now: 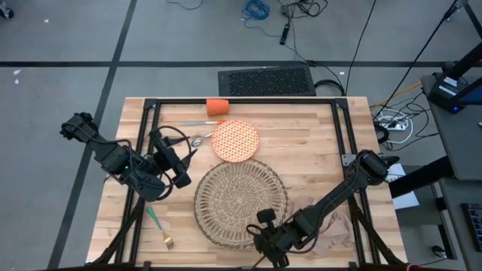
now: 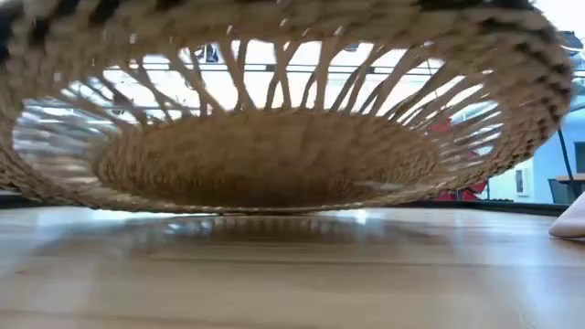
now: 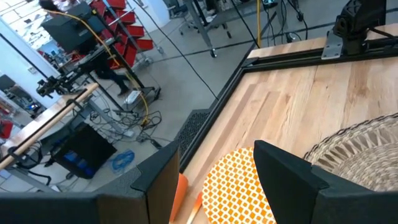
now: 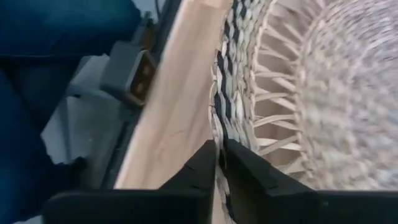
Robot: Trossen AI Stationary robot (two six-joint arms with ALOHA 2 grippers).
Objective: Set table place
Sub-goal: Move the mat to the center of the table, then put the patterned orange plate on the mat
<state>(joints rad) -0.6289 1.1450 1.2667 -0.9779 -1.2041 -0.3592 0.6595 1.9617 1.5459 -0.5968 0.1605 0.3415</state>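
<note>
Left gripper point(image 1: 181, 162) hovers over the table's point(image 1: 316, 143) left part, fingers point(image 3: 283, 180) spread apart with nothing between them (left wrist view shows the plate through the gap). Green-handled fork point(image 1: 159, 226) lies near the front-left edge, below that arm. Orange cup point(image 1: 217, 108) at the back edge; orange-handled knife point(image 1: 199, 123) just in front of it, spoon point(image 1: 198, 141) beside the plate's left side. Orange-patterned plate point(image 1: 235, 140) sits behind the wicker placemat point(image 1: 241, 200), the two near touching. Placemat is mid-table toward the front, its near rim lifted off the wood in the low view. Right gripper point(image 1: 269, 239) at the placemat's front rim, fingers point(image 4: 205, 168) pinched tight on the woven edge. Beige napkin point(image 1: 335, 229) front-right, partly under the right arm.
</note>
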